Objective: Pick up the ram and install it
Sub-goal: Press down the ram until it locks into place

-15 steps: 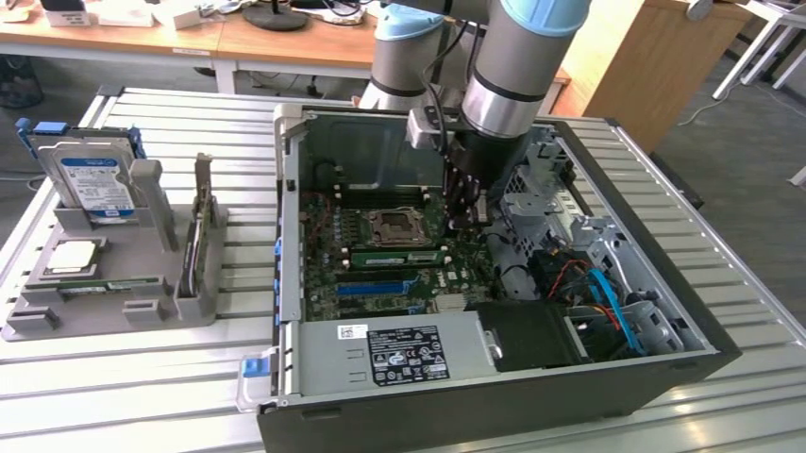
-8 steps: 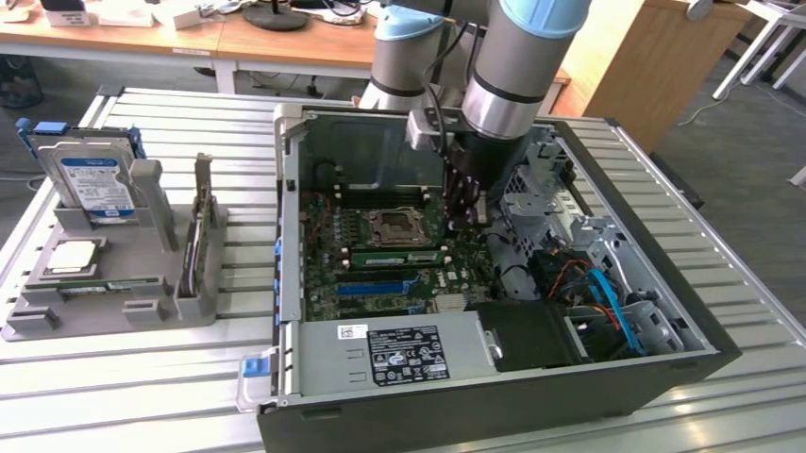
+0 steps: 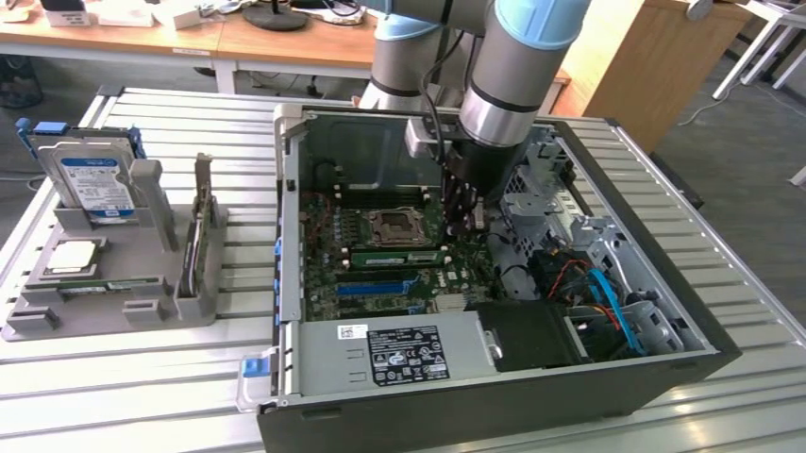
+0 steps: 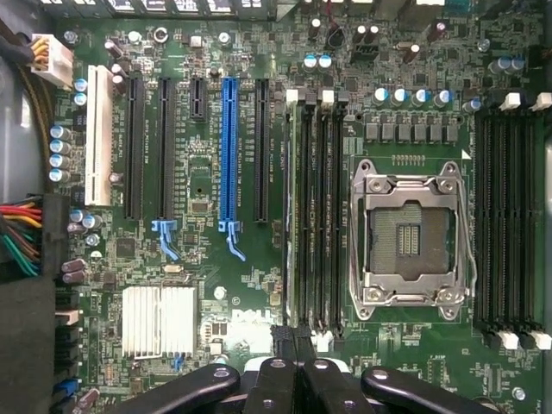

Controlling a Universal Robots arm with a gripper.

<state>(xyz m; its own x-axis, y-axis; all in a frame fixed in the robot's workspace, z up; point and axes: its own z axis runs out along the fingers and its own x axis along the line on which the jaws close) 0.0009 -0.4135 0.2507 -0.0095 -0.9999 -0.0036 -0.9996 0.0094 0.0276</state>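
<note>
Ram (image 4: 290, 207) apparently seated beyond closed jaws.

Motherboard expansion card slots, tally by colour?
white slot: 1
black slots: 4
blue slot: 1
Total: 6

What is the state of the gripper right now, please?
Gripper: shut, holding nothing that can be seen, above the motherboard beside the ram seated in its slot.
</note>
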